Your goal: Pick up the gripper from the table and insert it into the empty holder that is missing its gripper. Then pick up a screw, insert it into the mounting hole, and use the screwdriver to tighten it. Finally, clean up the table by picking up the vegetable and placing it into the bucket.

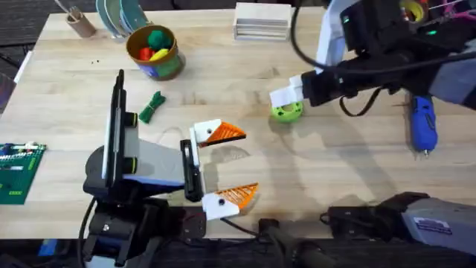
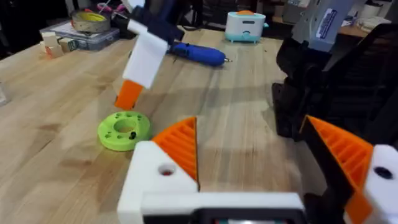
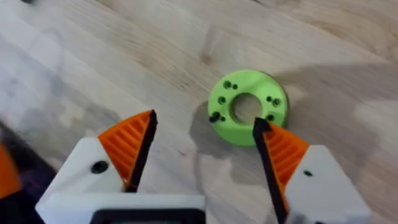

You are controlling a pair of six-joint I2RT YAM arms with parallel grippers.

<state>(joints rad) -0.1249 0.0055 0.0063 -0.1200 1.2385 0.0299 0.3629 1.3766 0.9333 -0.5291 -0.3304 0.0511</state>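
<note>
Right gripper (image 3: 205,121), jaws wide and empty, hangs just over the green disc (image 3: 245,87) mid-table, so this is likely the screw pickup: centre on what looks like a small dark screw (image 3: 214,117) near the disc's rim and close gently, while the left gripper (image 1: 249,162) sits wide open and empty and the screwdriver (image 1: 422,123) lies on the table's right side.

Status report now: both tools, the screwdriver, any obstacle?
Left tool open, idle. Right tool open above green disc. Screwdriver lying untouched. No obstacle.
</note>
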